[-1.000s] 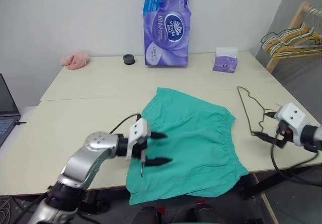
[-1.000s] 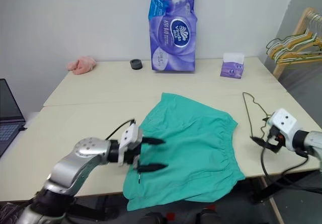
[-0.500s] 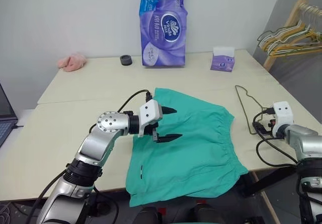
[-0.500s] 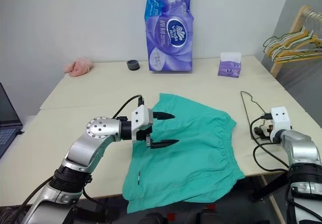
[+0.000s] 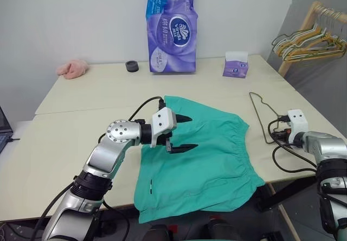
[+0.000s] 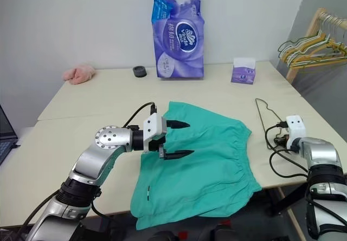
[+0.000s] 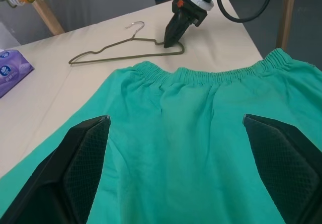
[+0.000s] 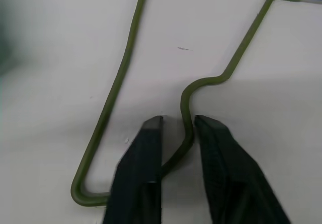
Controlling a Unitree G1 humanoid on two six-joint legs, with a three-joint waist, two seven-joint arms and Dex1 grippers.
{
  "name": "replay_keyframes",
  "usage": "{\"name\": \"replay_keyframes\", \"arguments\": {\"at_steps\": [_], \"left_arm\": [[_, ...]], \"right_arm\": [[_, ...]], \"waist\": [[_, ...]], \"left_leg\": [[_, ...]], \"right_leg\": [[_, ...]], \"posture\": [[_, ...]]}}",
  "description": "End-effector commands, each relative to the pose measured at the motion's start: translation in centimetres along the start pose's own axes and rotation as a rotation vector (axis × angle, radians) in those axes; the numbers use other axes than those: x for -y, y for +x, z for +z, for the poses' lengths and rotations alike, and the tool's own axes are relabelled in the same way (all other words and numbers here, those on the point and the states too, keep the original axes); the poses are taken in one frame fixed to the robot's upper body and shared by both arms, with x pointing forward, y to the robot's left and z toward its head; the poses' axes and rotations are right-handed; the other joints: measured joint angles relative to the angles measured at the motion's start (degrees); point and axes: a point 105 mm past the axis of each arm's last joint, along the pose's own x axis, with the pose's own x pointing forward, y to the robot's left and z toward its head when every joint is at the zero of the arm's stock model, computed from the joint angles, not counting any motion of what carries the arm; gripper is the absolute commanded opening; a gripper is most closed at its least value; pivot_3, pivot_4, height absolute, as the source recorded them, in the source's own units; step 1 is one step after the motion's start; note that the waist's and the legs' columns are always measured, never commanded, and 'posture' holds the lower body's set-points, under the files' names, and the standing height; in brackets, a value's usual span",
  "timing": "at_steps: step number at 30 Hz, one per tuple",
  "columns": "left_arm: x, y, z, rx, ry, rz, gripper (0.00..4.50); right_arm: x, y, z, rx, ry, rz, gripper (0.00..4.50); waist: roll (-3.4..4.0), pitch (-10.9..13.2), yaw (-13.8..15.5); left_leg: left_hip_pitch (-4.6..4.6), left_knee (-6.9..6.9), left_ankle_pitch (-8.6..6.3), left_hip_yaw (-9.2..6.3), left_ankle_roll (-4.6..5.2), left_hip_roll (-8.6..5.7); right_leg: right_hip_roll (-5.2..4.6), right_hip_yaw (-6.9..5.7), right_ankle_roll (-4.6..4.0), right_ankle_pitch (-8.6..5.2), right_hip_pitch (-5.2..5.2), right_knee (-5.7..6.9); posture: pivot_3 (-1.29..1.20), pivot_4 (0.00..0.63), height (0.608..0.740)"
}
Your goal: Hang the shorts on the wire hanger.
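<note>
1. Since 1 second ago the right gripper [image 8: 177, 126] has come down from above the bench [image 5: 81, 127] edge to the wire hanger [image 5: 259, 116]; its jaws, spread wide then, now stand narrow with one bent run of the wire between them, the wire touching at least one finger [image 8: 143, 153].
2. The left gripper [image 5: 184, 132] has risen and shifted up the shorts [image 5: 206, 160] from their near leg to the middle; its jaws are as wide as before and hold nothing, hovering over the cloth.
3. The shorts lie flat in the same place at the bench's near edge, waistband toward the hanger, 1 leg hem drooping over the edge; the hanger lies flat just beside the waistband, apart from it.
4. In the head views the right jaws are hidden behind the white wrist block [image 5: 297, 123] and cables; whether the wire is firmly pinched or only straddled is hard to make out.
5. The hanger's hook is cut off in the right wrist view.
</note>
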Motion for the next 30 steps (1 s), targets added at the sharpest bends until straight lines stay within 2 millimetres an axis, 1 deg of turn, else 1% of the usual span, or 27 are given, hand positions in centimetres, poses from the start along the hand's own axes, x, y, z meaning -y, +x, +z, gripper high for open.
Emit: {"name": "replay_keyframes", "arguments": {"at_steps": [1,5,7,8,10,11,13,14,15,16,17,18,19,21,22,23,25,26,28,30], "left_arm": [[-0.3,0.1,0.8,0.021,0.035,0.019,4.50],[-0.7,0.0,0.7,0.030,0.018,0.046,4.50],[-1.1,-0.1,0.6,0.028,-0.003,0.067,4.50],[-1.8,-0.3,0.6,0.034,-0.008,0.104,4.50],[-3.2,-1.0,0.7,0.038,-0.015,0.153,4.50],[-3.6,-1.2,0.7,0.038,-0.014,0.166,4.50],[-4.9,-1.9,0.6,0.033,-0.011,0.225,4.50],[-6.2,-2.6,0.5,0.026,-0.010,0.280,4.50],[-7.9,-3.6,0.6,0.025,-0.025,0.347,4.50],[-9.3,-4.5,0.8,0.026,-0.037,0.400,4.50],[-10.2,-5.3,0.9,0.025,-0.043,0.432,4.50],[-10.9,-5.9,1.1,0.024,-0.049,0.448,4.50],[-11.6,-6.7,1.3,0.029,-0.068,0.466,4.50],[-12.6,-7.8,1.7,0.038,-0.095,0.493,4.50],[-13.1,-8.5,1.7,0.040,-0.138,0.503,4.50],[-13.3,-9.0,1.6,0.038,-0.172,0.498,4.50],[-13.5,-9.6,1.6,0.037,-0.211,0.487,4.50],[-13.1,-9.7,1.1,0.014,-0.245,0.449,4.50],[-11.0,-9.8,-0.6,-0.052,-0.346,0.315,4.50],[-9.0,-9.6,-1.9,-0.101,-0.421,0.207,4.50]], "right_arm": [[1.1,0.2,-2.4,-0.084,0.021,-0.061,0.02],[1.6,0.2,-1.4,-0.034,0.010,-0.100,0.02],[1.5,0.1,-0.4,0.003,0.022,-0.102,0.02],[1.6,-0.3,0.9,0.049,-0.053,-0.113,0.02],[0.8,-1.2,3.4,0.132,-0.165,-0.093,0.02],[0.4,-1.5,4.1,0.159,-0.202,-0.082,0.02],[-0.9,-2.2,5.4,0.204,-0.318,-0.046,0.02],[-2.2,-2.9,6.4,0.252,-0.407,-0.003,0.02],[-4.3,-3.9,7.5,0.314,-0.532,0.065,0.02],[-6.2,-4.8,8.0,0.355,-0.646,0.134,0.02],[-7.7,-5.5,8.0,0.375,-0.720,0.190,0.02],[-8.6,-5.9,8.0,0.386,-0.773,0.229,0.02],[-9.6,-6.4,7.8,0.393,-0.865,0.259,0.02],[-10.6,-6.9,7.4,0.397,-1.004,0.285,0.02],[-11.1,-7.1,7.1,0.400,-1.109,0.292,0.02],[-11.5,-7.1,6.9,0.403,-1.185,0.296,0.02],[-11.8,-7.1,6.7,0.409,-1.265,0.303,0.02],[-12.1,-7.1,6.6,0.423,-1.348,0.296,0.02],[-13.0,-7.3,6.9,0.477,-1.562,0.274,0.02],[-13.6,-7.5,7.3,0.534,-1.657,0.262,0.02]], "waist": [[-0.13,-0.1,0.0],[-0.33,-0.2,0.1],[-0.35,-0.3,0.0],[-0.34,-0.3,0.0],[-0.28,-0.2,0.0],[-0.20,-0.2,-0.2],[-0.07,-0.1,-0.3],[-0.04,-0.1,-0.4],[0.00,-0.1,-0.4],[0.03,0.0,-0.4],[0.03,0.0,-0.6],[0.03,0.0,-0.7],[0.03,0.0,-0.8],[0.03,0.0,-0.7],[0.03,0.0,-0.7],[0.03,0.0,-0.6],[0.01,0.0,-0.6],[0.01,0.0,-0.6],[0.01,0.0,-0.6],[0.03,0.0,-0.7]], "left_leg": [[0.00,0.00,0.00,0.00,0.00,-0.01],[0.00,0.01,-0.01,0.01,0.00,-0.01],[0.00,0.01,-0.01,0.01,0.00,-0.01],[0.00,0.01,-0.01,0.01,0.01,-0.01],[0.00,0.01,-0.01,0.03,0.01,-0.01],[-0.03,0.01,-0.01,0.04,0.01,-0.01],[-0.06,0.00,-0.01,0.08,0.02,0.00],[-0.07,-0.01,-0.02,0.09,0.03,0.00],[-0.06,-0.02,-0.03,0.09,0.03,0.01],[-0.07,-0.02,-0.03,0.09,0.03,0.02],[-0.08,-0.01,-0.03,0.07,0.04,0.03],[-0.07,-0.03,-0.05,0.06,0.03,0.07],[-0.06,-0.03,-0.07,0.07,0.03,0.10],[-0.05,-0.03,-0.13,0.07,0.00,0.11],[-0.06,-0.01,-0.16,0.07,-0.03,0.09],[-0.05,-0.01,-0.17,0.08,-0.04,0.08],[-0.06,0.05,-0.19,0.13,-0.03,0.02],[-0.06,0.07,-0.20,0.15,-0.03,0.02],[-0.06,0.09,-0.20,0.16,-0.03,0.01],[-0.04,0.06,-0.20,0.21,-0.03,0.03]], "right_leg": [[-0.01,0.00,0.01,0.01,0.00,-0.01],[-0.05,0.03,0.03,0.02,0.01,-0.02],[-0.08,0.03,0.03,0.02,0.01,-0.02],[-0.10,0.04,0.04,0.02,0.01,-0.02],[-0.10,0.06,0.04,0.02,0.00,-0.02],[-0.10,0.08,0.04,0.02,-0.06,-0.01],[-0.10,0.12,0.04,0.02,-0.12,0.00],[-0.10,0.13,0.05,0.02,-0.14,0.00],[-0.10,0.13,0.05,0.02,-0.14,0.00],[-0.10,0.13,0.05,0.02,-0.15,0.00],[-0.09,0.10,0.07,0.01,-0.17,0.00],[-0.07,0.10,0.09,0.00,-0.19,-0.01],[-0.05,0.11,0.09,0.00,-0.19,-0.01],[-0.03,0.10,0.12,-0.02,-0.19,-0.01],[-0.03,0.09,0.14,-0.03,-0.18,-0.01],[-0.03,0.11,0.15,-0.04,-0.18,-0.01],[-0.03,0.14,0.19,-0.02,-0.19,0.00],[-0.03,0.15,0.20,-0.02,-0.19,0.00],[-0.03,0.17,0.20,-0.02,-0.19,0.01],[0.05,0.20,0.19,-0.03,-0.21,0.01]], "posture": [[-0.05,0.033,0.740],[-0.05,0.034,0.740],[-0.05,0.034,0.740],[-0.05,0.034,0.740],[-0.05,0.034,0.740],[-0.05,0.034,0.740],[-0.05,0.034,0.740],[-0.06,0.035,0.740],[-0.06,0.035,0.740],[-0.06,0.034,0.740],[-0.06,0.034,0.740],[-0.06,0.034,0.740],[-0.06,0.034,0.740],[-0.06,0.035,0.740],[-0.06,0.035,0.740],[-0.06,0.035,0.740],[-0.06,0.035,0.740],[-0.06,0.034,0.740],[-0.06,0.034,0.740],[-0.06,0.034,0.740]]}}
